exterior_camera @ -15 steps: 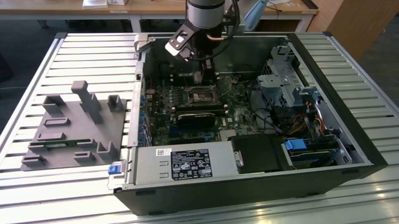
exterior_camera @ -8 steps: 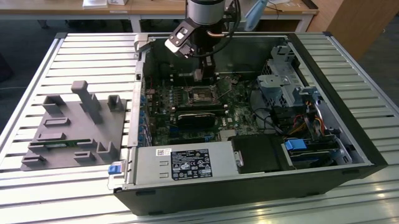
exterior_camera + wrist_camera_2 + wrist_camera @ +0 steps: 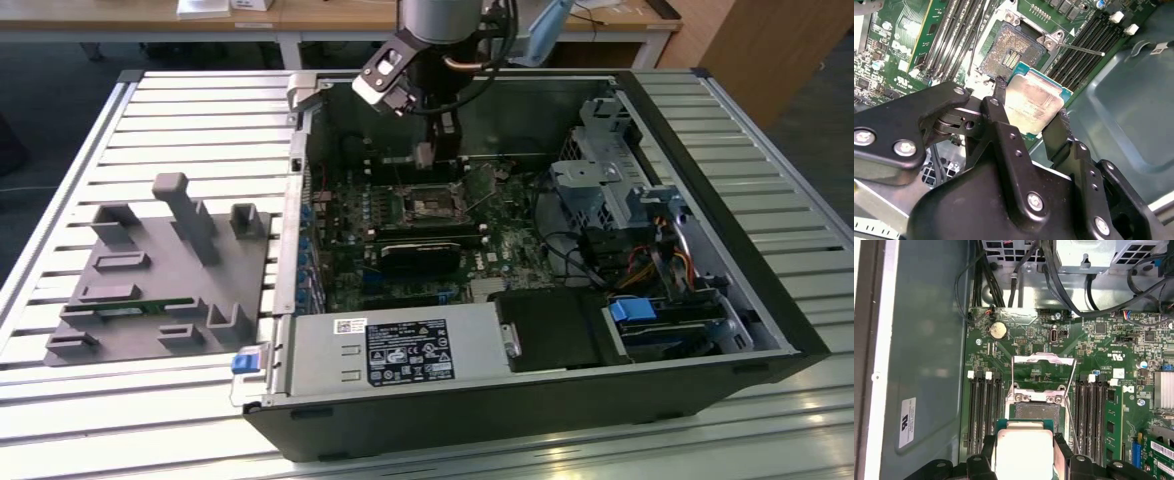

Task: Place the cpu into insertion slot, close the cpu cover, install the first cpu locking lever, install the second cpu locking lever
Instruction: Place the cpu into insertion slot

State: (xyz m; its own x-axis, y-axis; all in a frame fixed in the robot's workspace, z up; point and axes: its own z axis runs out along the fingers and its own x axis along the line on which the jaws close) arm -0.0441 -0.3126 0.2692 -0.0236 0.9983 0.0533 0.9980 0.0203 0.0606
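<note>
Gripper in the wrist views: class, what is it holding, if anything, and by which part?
The gripper holds the cpu by two opposite side edges, one finger on each; the cpu is not yet seated in the insertion slot.

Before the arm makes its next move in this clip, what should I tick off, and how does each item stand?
1. Grip on the cpu: ok. The gripper is shut on it, clamping opposite edges.
2. Is the insertion slot free: ok. Its pin field is bare.
3. Is the cpu cover out of the way: ok. It is swung up off the slot.
4. Is the locking lever released: ok for the one sticking out free beside the slot. For the other, also ok.
5. Chip squared up over the slot: cannot tell from these angles.
6. Chip seated: not ok. It is held clear of the slot.
</note>
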